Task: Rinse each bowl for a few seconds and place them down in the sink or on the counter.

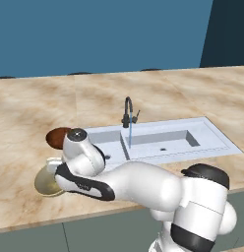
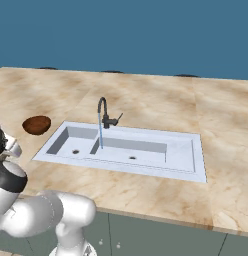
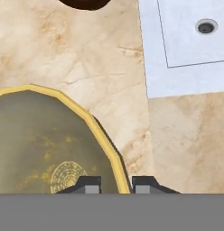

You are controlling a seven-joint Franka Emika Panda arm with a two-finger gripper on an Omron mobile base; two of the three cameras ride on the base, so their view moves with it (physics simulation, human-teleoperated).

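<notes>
Arm bent low, leftward (jaws narrowed astride a rim).

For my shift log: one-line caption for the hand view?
End effector pinching the olive-gold bowl's rim on the marble counter, beside the white sink.

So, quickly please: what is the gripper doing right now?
Gripper: closed on the rim of the olive bowl, which sits on the counter.

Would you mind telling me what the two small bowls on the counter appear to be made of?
The dark reddish-brown round bowl looks like wood: matte, warm brown, though grain is too small to confirm. The pale olive-gold bowl looks like dull metal or glazed ceramic: brighter yellow rim, mottled sheen, concentric rings at the bottom.
</notes>
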